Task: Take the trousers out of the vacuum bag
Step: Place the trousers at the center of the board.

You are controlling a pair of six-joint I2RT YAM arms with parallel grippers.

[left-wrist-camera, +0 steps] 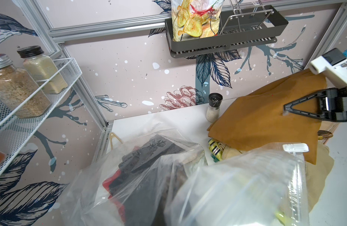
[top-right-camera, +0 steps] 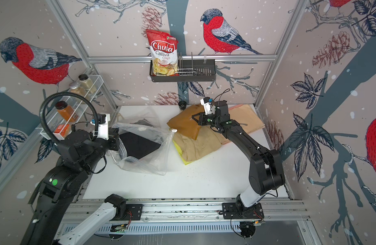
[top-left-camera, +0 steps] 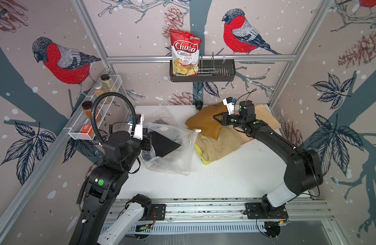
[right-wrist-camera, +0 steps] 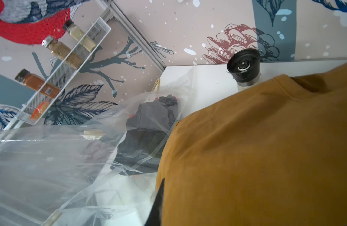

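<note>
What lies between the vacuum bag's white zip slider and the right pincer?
The mustard brown trousers, lying over the khaki pair; both top views show it. The right pincer grips them.

Vacuum bag [top-left-camera: 174, 163] is showing clear, its zip slider [top-left-camera: 197, 130] white. Mustard-brown trousers [top-left-camera: 206, 124] and khaki-beige trousers [top-left-camera: 221, 146] are reading plain; a yellow pair [top-left-camera: 199, 153] is showing bright at the edge. Dark trousers [left-wrist-camera: 141, 176] are showing black with red edging. Chips bag [top-left-camera: 185, 53] is displaying red and white. Table [top-left-camera: 204, 184] is reading white.
</note>
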